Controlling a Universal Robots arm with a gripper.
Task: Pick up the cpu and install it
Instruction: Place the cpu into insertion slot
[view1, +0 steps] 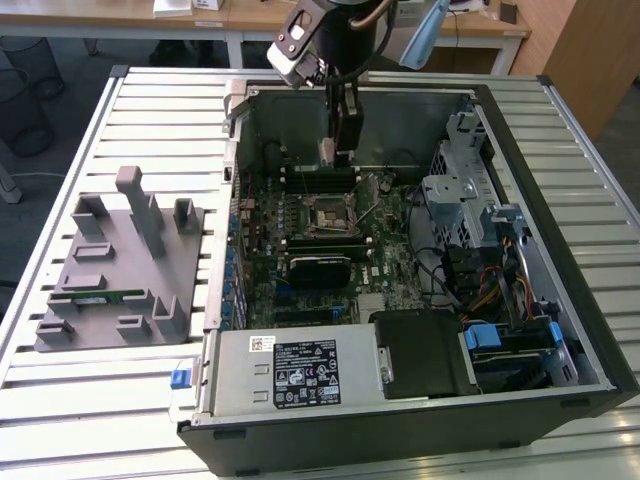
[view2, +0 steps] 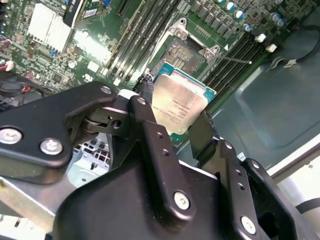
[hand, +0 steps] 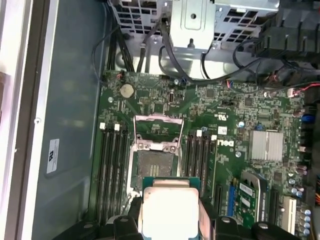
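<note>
At the exterior view's left, a grey moulded fixture (view1: 120, 265) was seen resting on the slatted metal table (view1: 60, 400), and a green memory stick (view1: 100, 296) was laid in one of its slots. Just beside the fixture, toward the exterior view's right, an open computer case (view1: 590, 330) was laid on its side, so that the green motherboard (view1: 260, 260) was exposed. The gripper (view1: 338, 150) was held inside the case above the far part of the board, well apart from the fixture. The cpu (view2: 182, 102) was pinched by two opposite edges between the black fingers (view2: 150, 125), and its pale silvery top plate was turned toward the camera in both wrist views. It was held clear of the board, near the cpu socket (hand: 154, 160) but not seated in it. The socket was seen uncovered, with its metal load frame (hand: 157, 127) swung open. Banks of memory slots (hand: 112, 170) were ranged on either side of the socket, and a silvery finned heatsink (hand: 267, 145) was mounted farther along the board. At the near edge of the case a grey power supply (view1: 250, 385) bearing a label was fitted, with a black block (view1: 420, 350) just beside it. At the exterior view's right, a metal drive cage (view1: 470, 200) and blue-tabbed brackets (view1: 490, 335) were seen among bundled cables.
</note>
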